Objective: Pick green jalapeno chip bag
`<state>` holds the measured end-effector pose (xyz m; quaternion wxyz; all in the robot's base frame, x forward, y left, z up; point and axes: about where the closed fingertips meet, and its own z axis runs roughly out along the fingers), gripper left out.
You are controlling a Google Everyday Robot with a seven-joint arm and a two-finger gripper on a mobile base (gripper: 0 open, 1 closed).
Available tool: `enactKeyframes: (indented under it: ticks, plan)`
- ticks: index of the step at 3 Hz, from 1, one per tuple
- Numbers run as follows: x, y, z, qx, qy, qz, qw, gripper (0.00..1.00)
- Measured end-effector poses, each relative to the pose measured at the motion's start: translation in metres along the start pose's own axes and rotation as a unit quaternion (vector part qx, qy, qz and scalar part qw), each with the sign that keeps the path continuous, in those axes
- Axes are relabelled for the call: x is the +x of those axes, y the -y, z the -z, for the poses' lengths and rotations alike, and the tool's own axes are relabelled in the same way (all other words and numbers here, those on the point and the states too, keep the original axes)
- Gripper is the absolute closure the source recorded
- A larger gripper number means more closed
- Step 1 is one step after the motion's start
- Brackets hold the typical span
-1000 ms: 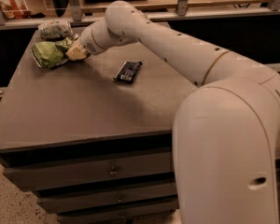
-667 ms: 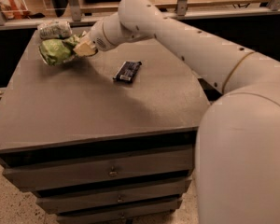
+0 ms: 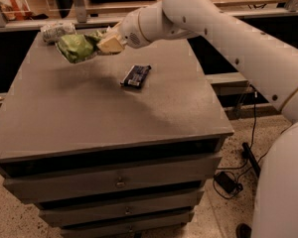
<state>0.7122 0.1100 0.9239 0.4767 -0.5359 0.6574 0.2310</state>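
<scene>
The green jalapeno chip bag [image 3: 77, 46] is bright green and crumpled. It hangs in the air above the far left part of the grey cabinet top [image 3: 89, 113], casting a shadow below it. My gripper [image 3: 107, 41] is shut on the bag's right end, with its pale fingers [image 3: 111, 44] pressed on the green foil. The white arm reaches in from the right across the cabinet.
A pale grey-white can [image 3: 56, 30] lies at the far left corner behind the green bag. A slim dark blue-black bar [image 3: 136, 76] lies near the middle of the top. The cabinet has drawers [image 3: 119, 182] in front. Cables lie on the floor at right.
The green bag has been lifted off the cabinet top in my gripper and moved a little right. The grey-white can stays behind on the surface.
</scene>
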Motion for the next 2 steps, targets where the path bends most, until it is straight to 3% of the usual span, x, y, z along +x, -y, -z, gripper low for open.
enactKeyframes:
  ticks: [1, 2]
  plan:
    - [0.001, 0.007, 0.038, -0.008, 0.094, -0.001, 0.9955, 1.00]
    - [-0.011, -0.001, 0.034, -0.012, 0.098, 0.023, 0.9948, 1.00]
